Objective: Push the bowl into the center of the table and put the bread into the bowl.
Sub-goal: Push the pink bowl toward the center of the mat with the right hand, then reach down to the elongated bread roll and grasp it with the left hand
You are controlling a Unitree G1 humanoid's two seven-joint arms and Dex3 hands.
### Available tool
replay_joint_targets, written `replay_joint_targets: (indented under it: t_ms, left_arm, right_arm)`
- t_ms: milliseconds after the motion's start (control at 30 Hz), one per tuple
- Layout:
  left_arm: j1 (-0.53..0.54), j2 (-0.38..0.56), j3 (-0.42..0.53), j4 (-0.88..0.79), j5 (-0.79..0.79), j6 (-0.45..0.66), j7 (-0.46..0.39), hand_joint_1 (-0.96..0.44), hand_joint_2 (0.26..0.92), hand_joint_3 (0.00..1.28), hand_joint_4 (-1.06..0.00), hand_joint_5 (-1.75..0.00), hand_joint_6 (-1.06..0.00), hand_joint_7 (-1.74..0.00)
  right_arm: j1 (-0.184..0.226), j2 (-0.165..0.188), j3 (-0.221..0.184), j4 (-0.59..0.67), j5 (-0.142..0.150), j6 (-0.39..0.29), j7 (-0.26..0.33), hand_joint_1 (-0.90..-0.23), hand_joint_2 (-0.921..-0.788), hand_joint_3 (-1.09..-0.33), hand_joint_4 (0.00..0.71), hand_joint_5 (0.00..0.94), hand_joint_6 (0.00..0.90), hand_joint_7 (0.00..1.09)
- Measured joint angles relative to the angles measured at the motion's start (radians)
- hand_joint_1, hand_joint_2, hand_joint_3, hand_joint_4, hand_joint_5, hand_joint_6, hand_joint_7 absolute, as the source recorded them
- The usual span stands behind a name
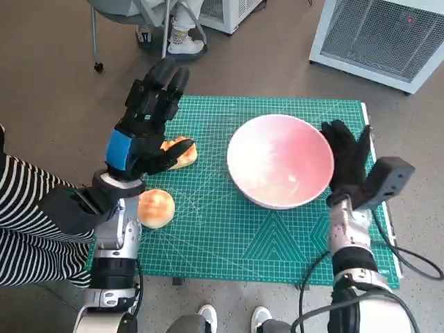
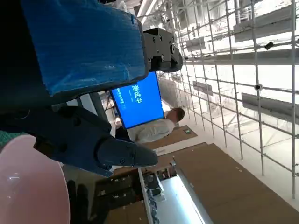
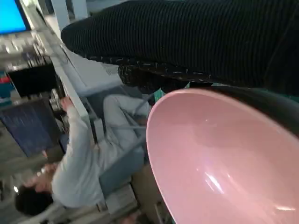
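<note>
your work surface is a green cutting mat (image 1: pixel 229 243) covering the small table, with grey floor around it, a white cabinet (image 1: pixel 388 41) at the far right, and a person's feet (image 1: pixel 184 41) beyond the far edge.

on the mat, the pink bowl (image 1: pixel 279 161) sits right of centre, so you probably have more pushing to do. your right hand (image 1: pixel 347 163) lies flat against the bowl's right side, fingers extended and holding nothing, which suits a sideways shove toward the middle; the right wrist view shows the glove close along the bowl's rim.

your left hand (image 1: pixel 148 125) hovers over the left part of the mat with fingers spread, gripping nothing, likely waiting for the bread step.

one bread roll (image 1: pixel 182 152) lies partly hidden under that hand, and a second roll (image 1: pixel 156 207) sits nearer you beside the left wrist. both are outside the bowl.
</note>
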State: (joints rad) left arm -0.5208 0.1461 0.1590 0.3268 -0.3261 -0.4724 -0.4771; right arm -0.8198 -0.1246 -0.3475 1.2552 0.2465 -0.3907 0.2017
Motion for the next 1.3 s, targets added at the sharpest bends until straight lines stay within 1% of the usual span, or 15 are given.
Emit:
replay_joint_targets:
  t_ms: [100, 267, 467, 633, 767, 933, 1033, 1200, 1300]
  left_arm:
    - [0.003, 0.000, 0.000, -0.001, -0.001, 0.000, 0.000, -0.38, 0.921, 0.21, -0.16, -0.01, -0.04, -0.35]
    - [0.004, 0.000, 0.000, -0.001, -0.003, 0.001, 0.000, -0.37, 0.921, 0.22, -0.16, 0.00, -0.05, -0.34]
    - [0.004, -0.002, -0.002, -0.001, -0.003, 0.001, 0.001, -0.37, 0.921, 0.22, -0.16, 0.00, -0.05, -0.33]
    - [0.004, -0.007, -0.006, -0.001, 0.003, 0.000, 0.010, -0.37, 0.921, 0.22, -0.16, 0.00, -0.06, -0.33]
    - [0.005, -0.012, -0.010, -0.002, 0.008, 0.000, 0.019, -0.37, 0.921, 0.21, -0.16, 0.00, -0.06, -0.32]
    - [0.015, -0.015, -0.013, -0.005, 0.015, -0.003, 0.032, -0.38, 0.921, 0.21, -0.16, 0.00, -0.07, -0.31]
    - [0.018, -0.015, -0.014, -0.005, 0.018, -0.007, 0.036, -0.39, 0.921, 0.21, -0.16, 0.00, -0.07, -0.31]
    - [0.019, -0.015, -0.016, -0.005, 0.021, -0.014, 0.041, -0.40, 0.921, 0.22, -0.16, 0.00, -0.08, -0.30]
    - [0.019, -0.016, -0.019, -0.005, 0.020, -0.014, 0.044, -0.40, 0.921, 0.22, -0.16, 0.00, -0.08, -0.30]
  right_arm:
    - [-0.007, 0.009, 0.004, 0.000, -0.006, 0.000, 0.004, -0.588, -0.921, -0.919, 0.145, 0.001, 0.119, 0.21]
    - [-0.024, 0.021, 0.003, 0.001, -0.007, 0.007, 0.008, -0.587, -0.921, -0.919, 0.139, 0.000, 0.117, 0.20]
    - [-0.050, 0.050, -0.001, 0.006, -0.006, 0.017, 0.007, -0.587, -0.921, -0.911, 0.135, 0.000, 0.118, 0.19]
    - [-0.057, 0.064, -0.001, 0.007, -0.008, 0.021, 0.007, -0.581, -0.921, -0.912, 0.133, 0.000, 0.122, 0.18]
    - [-0.057, 0.061, 0.000, 0.006, -0.010, 0.021, 0.008, -0.578, -0.921, -0.915, 0.132, 0.000, 0.124, 0.17]
    - [-0.057, 0.044, 0.002, -0.007, -0.016, 0.008, 0.008, -0.578, -0.921, -0.919, 0.132, 0.001, 0.131, 0.17]
    - [-0.054, 0.028, 0.007, -0.039, -0.018, -0.027, 0.008, -0.591, -0.921, -0.916, 0.133, 0.001, 0.134, 0.17]
    - [-0.038, 0.003, 0.018, -0.134, -0.019, -0.102, 0.009, -0.605, -0.921, -0.902, 0.133, 0.001, 0.138, 0.17]
    - [-0.011, 0.001, 0.034, -0.226, -0.018, -0.153, 0.026, -0.626, -0.921, -0.873, 0.135, 0.002, 0.144, 0.17]
